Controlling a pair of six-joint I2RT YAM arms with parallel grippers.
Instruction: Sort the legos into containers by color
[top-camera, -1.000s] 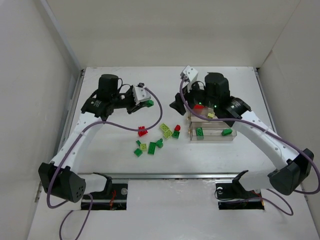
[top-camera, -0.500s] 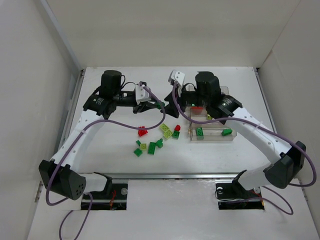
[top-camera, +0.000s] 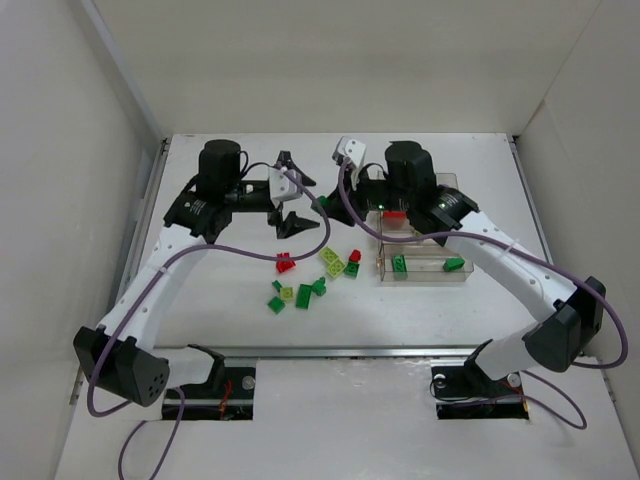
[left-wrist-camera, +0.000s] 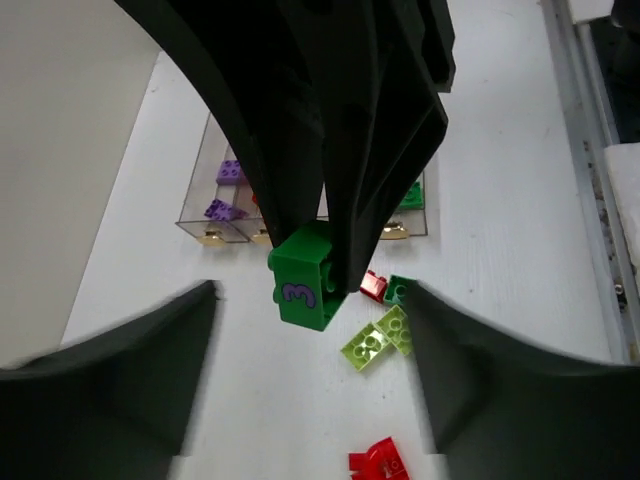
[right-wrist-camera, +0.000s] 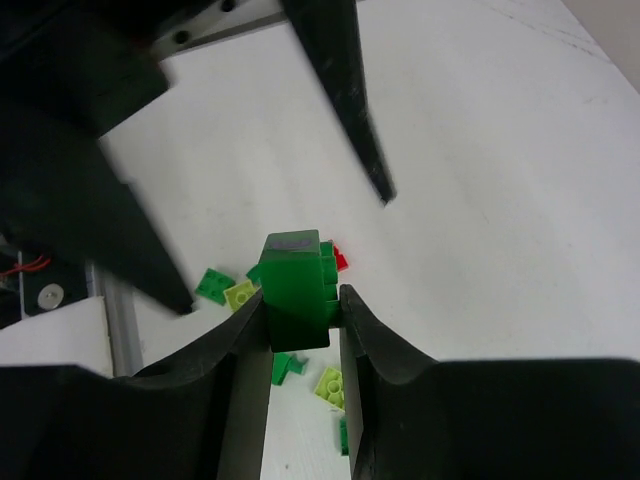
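A dark green lego (right-wrist-camera: 294, 284) marked with a purple 3 hangs above the table, and my right gripper (right-wrist-camera: 302, 305) is shut on it. In the top view this lego (top-camera: 322, 202) sits between the two arms. My left gripper (top-camera: 303, 195) stands open around it, its fingers (left-wrist-camera: 110, 395) wide apart and clear of the lego (left-wrist-camera: 304, 288). Loose legos lie below: red (top-camera: 285, 263), yellow-green (top-camera: 333, 262) and green (top-camera: 305, 295). The containers (top-camera: 468, 277) stand to the right, holding green (top-camera: 399, 263), red (top-camera: 396, 213) and purple (left-wrist-camera: 229, 172) legos.
White walls close in the table on the left, back and right. A metal rail (top-camera: 330, 351) runs along the near edge by the arm bases. The right arm's forearm passes over the back part of the containers.
The left gripper has opened and let go of the green lego. The right gripper came in from the right and closed on it.
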